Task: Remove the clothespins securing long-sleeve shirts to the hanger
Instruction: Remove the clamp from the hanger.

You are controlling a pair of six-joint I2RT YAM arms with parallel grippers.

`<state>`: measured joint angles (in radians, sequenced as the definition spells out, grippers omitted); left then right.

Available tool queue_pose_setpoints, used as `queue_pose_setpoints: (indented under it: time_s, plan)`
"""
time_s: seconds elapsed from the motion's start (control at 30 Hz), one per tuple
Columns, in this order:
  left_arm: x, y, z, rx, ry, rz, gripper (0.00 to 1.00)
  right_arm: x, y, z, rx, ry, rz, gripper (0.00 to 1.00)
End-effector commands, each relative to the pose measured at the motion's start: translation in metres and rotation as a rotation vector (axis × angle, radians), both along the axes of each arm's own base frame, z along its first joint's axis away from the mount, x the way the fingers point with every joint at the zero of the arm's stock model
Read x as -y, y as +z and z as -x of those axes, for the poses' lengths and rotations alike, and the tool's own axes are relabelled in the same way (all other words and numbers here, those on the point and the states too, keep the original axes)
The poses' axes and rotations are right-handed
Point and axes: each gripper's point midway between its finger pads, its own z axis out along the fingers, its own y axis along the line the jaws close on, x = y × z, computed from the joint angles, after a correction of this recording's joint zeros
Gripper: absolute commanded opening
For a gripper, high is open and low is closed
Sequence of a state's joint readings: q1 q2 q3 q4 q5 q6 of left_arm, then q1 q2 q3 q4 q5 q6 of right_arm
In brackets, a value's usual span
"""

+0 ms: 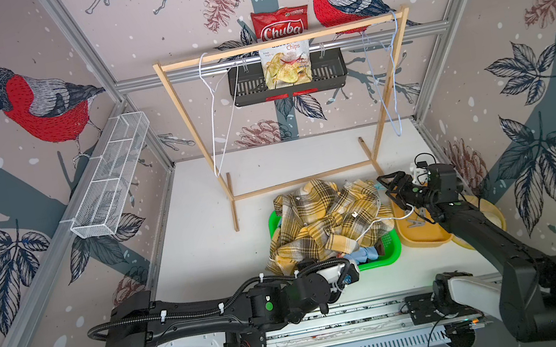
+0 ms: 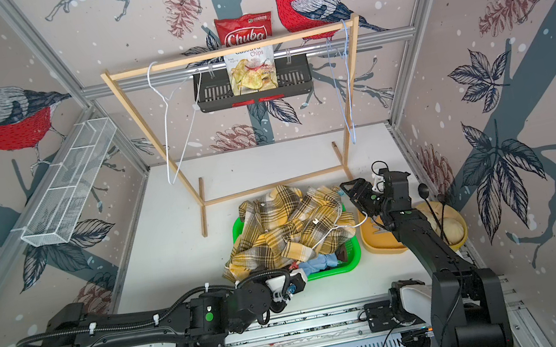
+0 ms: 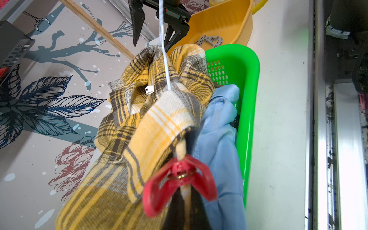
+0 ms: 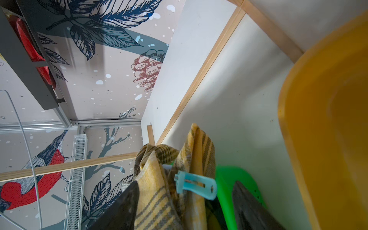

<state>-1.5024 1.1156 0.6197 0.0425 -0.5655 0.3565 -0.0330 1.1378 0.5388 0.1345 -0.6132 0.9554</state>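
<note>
A mustard-yellow plaid shirt (image 1: pixel 323 220) (image 2: pixel 286 227) is heaped on a green basket (image 1: pixel 383 254), still on a white wire hanger (image 3: pixel 165 59). A light blue shirt (image 3: pixel 219 127) lies under it. A red clothespin (image 3: pixel 179 179) pinches the plaid cloth. Just behind that pin, my left gripper (image 3: pixel 186 205) is shut on a fold of the plaid shirt. My right gripper (image 4: pixel 187 207) (image 1: pixel 393 187) stands open at the far end of the heap. A light blue clothespin (image 4: pixel 196 186), clipped to the plaid cloth, sits between its dark fingers (image 4: pixel 123 205) without touching them.
A yellow tray (image 1: pixel 420 234) holding grey clothespins (image 3: pixel 209 40) sits right of the basket, under my right arm. Behind stands a wooden rack (image 1: pixel 280 42) with a bare white hanger (image 1: pixel 216 116) and a blue hanger (image 1: pixel 388 85). A black wall basket (image 1: pixel 287 82) holds chip bags.
</note>
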Motion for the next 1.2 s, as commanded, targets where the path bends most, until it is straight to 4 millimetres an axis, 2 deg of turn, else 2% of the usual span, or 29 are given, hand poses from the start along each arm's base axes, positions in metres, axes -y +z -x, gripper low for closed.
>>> queue_pose_setpoints:
  time_s: [0.0,0.33,1.17]
  plan:
    - [0.007,0.000,0.009,-0.043,-0.041,0.022,0.00,-0.001,0.009,-0.011,0.040,-0.010,-0.024,0.69]
    - [0.009,-0.003,0.012,-0.051,-0.055,0.015,0.00,-0.002,0.000,-0.020,0.017,-0.026,-0.068,0.49]
    - [0.011,-0.008,0.016,-0.063,-0.071,0.000,0.00,-0.003,-0.017,-0.019,-0.033,-0.036,-0.062,0.20]
